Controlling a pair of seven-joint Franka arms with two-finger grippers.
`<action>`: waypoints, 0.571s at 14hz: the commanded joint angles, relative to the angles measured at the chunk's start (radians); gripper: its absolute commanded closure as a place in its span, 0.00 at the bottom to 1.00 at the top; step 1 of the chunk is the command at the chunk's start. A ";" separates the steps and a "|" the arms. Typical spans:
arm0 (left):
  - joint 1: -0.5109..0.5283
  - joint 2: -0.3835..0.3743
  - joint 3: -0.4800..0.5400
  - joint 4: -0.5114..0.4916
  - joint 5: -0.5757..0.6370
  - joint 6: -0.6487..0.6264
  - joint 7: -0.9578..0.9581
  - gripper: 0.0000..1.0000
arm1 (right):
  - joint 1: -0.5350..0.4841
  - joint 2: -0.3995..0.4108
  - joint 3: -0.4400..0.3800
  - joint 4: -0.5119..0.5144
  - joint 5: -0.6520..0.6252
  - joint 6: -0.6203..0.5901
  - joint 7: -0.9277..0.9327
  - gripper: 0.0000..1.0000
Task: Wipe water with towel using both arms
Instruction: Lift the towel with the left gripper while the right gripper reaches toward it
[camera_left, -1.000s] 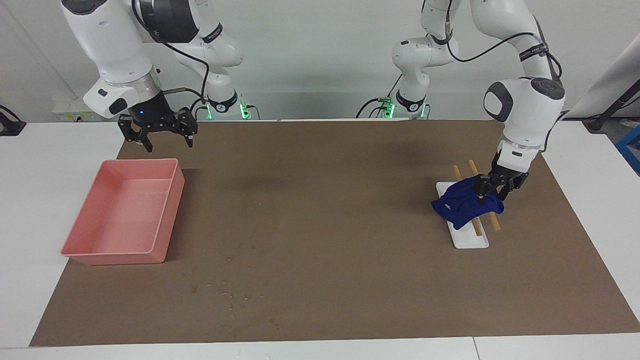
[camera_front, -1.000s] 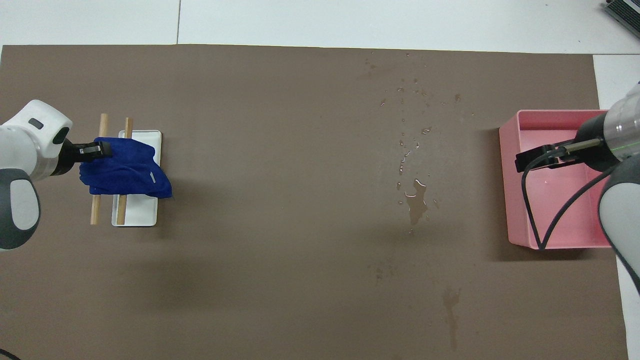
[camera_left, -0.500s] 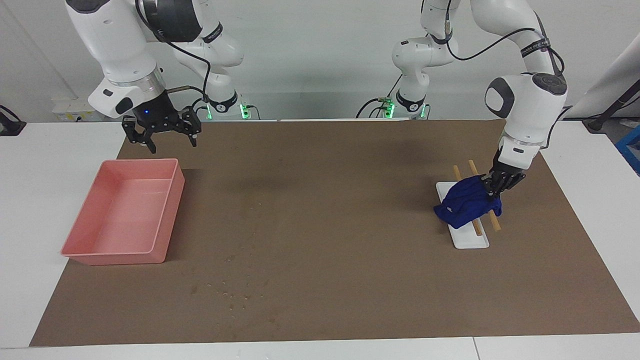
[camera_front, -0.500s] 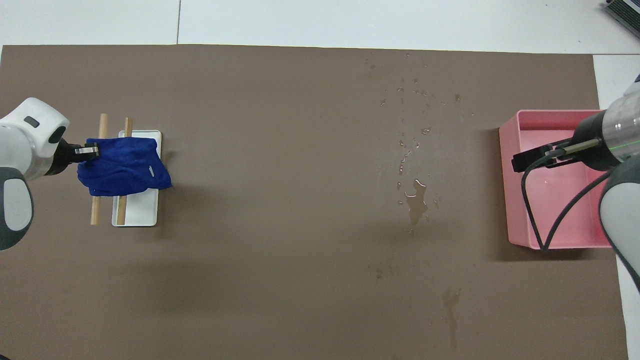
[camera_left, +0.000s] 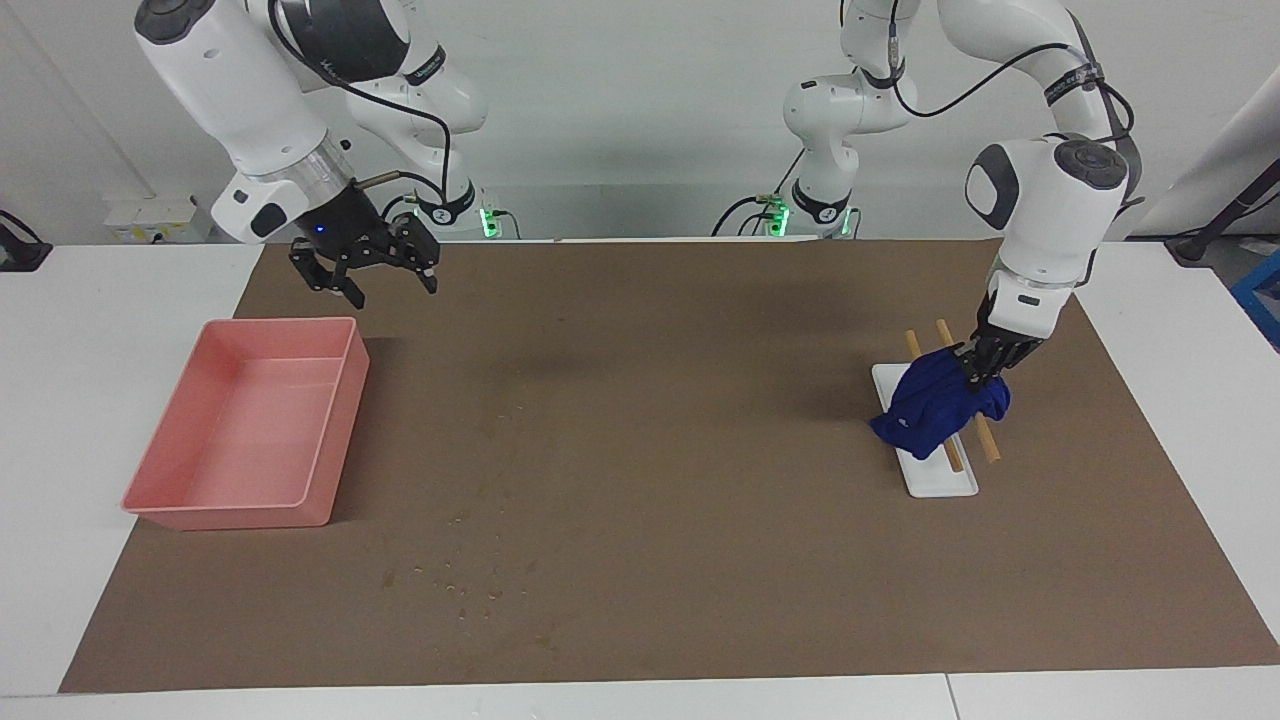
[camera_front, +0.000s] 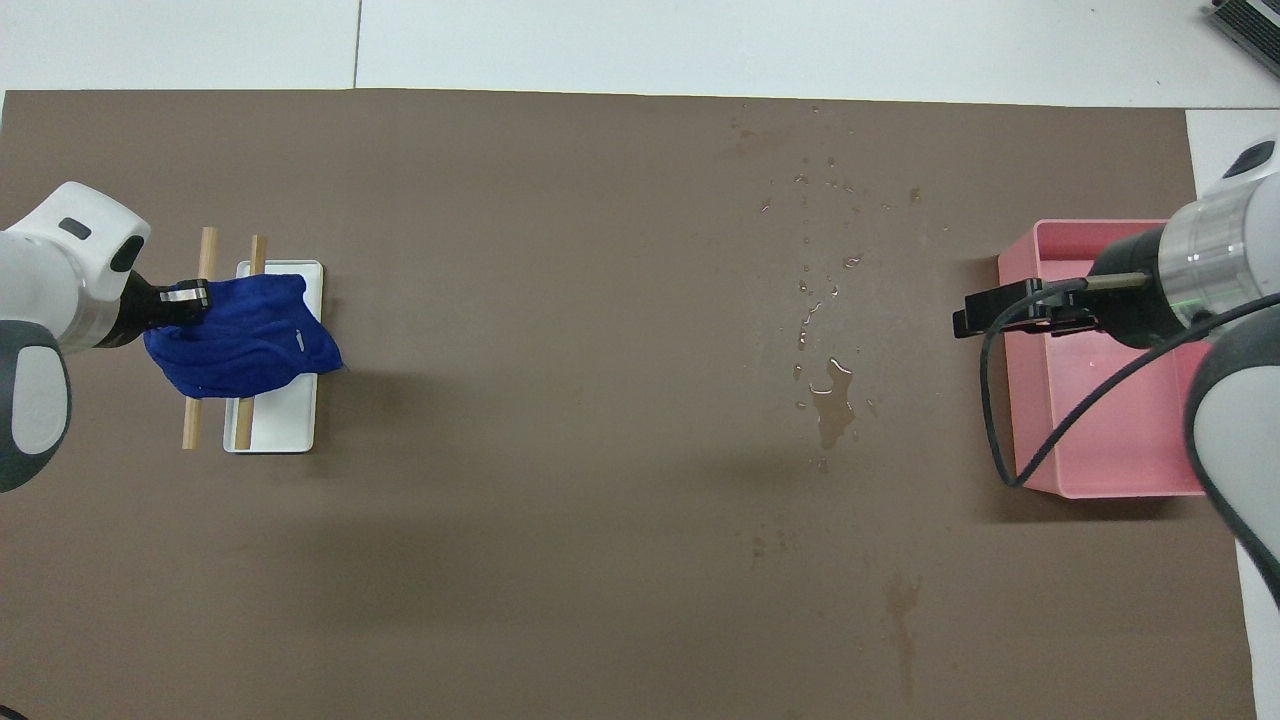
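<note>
left gripper (camera_left: 976, 368): pinched shut on towel (camera_left: 930, 408), over white slab (camera_left: 945, 482) at left arm's end
right gripper (camera_left: 378, 282): fingers spread, empty, over pink tray (camera_left: 336, 440) corner
water (camera_front: 828, 390): on mat, mid-table

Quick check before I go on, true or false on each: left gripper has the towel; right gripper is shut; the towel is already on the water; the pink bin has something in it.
1. The left gripper is shut on the towel. True.
2. The right gripper is shut. False: open, over the mat beside the pink bin.
3. The towel is on the water. False: it hangs over the white slab.
4. The bin holds an object. False: none shows.
</note>
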 joint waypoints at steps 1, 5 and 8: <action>-0.013 0.000 0.003 0.154 -0.010 -0.185 -0.049 1.00 | 0.002 -0.037 0.006 -0.058 0.090 0.043 0.126 0.00; -0.064 0.031 0.002 0.322 -0.203 -0.327 -0.352 1.00 | 0.041 -0.044 0.007 -0.098 0.130 0.116 0.192 0.00; -0.136 0.017 -0.011 0.319 -0.364 -0.308 -0.723 1.00 | 0.075 -0.043 0.006 -0.114 0.216 0.156 0.347 0.00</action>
